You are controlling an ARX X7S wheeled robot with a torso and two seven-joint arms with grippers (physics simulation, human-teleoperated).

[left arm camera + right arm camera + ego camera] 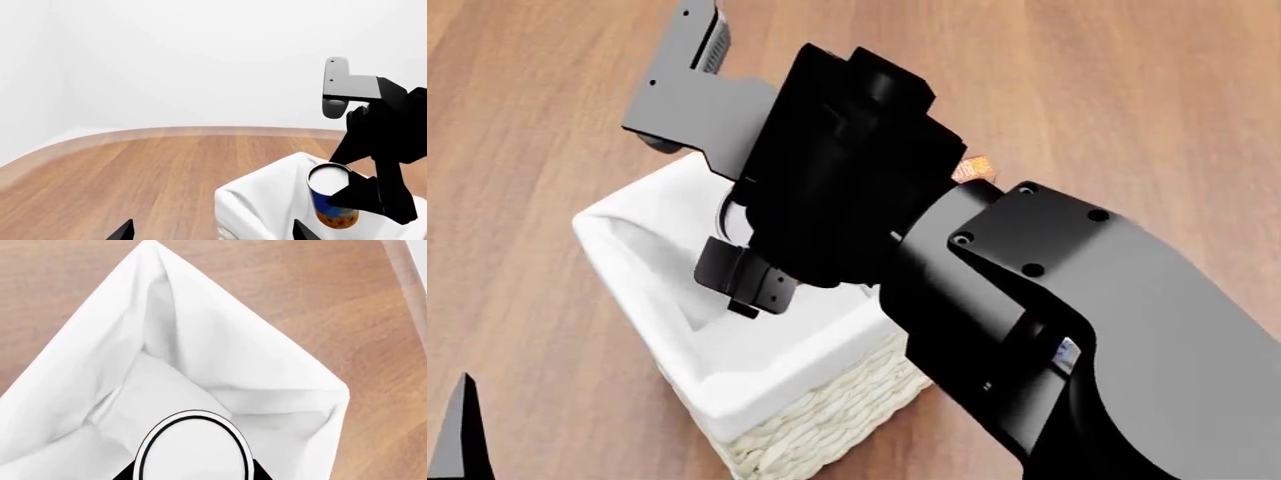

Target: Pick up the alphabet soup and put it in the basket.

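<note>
Now the right hand (357,192) grips the alphabet soup (331,197) upright, top up, over the basket (260,200).

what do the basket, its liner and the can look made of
Basket: cream woven wicker, matte, its weave showing. Liner: soft white cloth, folded and creased over the rim. Can: likely metal, with a pale smooth top and a blue printed label, held in the right gripper.
</note>
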